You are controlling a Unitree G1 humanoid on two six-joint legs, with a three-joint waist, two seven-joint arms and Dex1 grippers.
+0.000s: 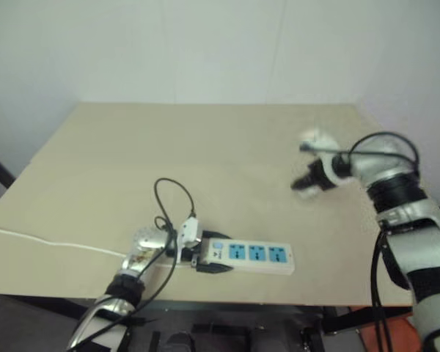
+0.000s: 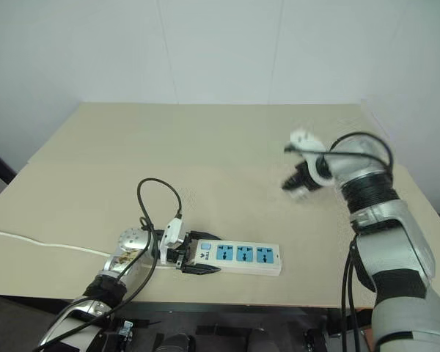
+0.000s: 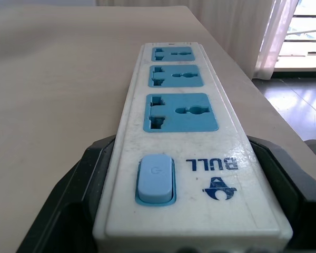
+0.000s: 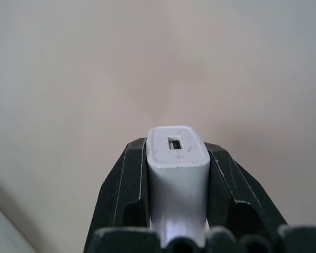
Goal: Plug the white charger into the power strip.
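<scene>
The power strip (image 1: 253, 254), a white bar with three blue sockets and a blue switch (image 3: 156, 179), lies flat near the table's front edge. My left gripper (image 1: 205, 258) is shut on its switch end, one black finger (image 3: 76, 211) on each side. My right gripper (image 1: 302, 185) hovers above the table's right side, well away from the strip, and looks motion-blurred. In the right wrist view it (image 4: 177, 153) is shut on the white charger (image 4: 176, 168), whose USB-port face is turned toward the wrist camera. The charger's prongs are hidden.
The strip's thin white cord (image 1: 51, 242) trails left across the beige table (image 1: 205, 147) and off its left edge. A black cable loop (image 1: 172, 192) rises from my left wrist just behind the strip. A pale wall stands behind the table's far edge.
</scene>
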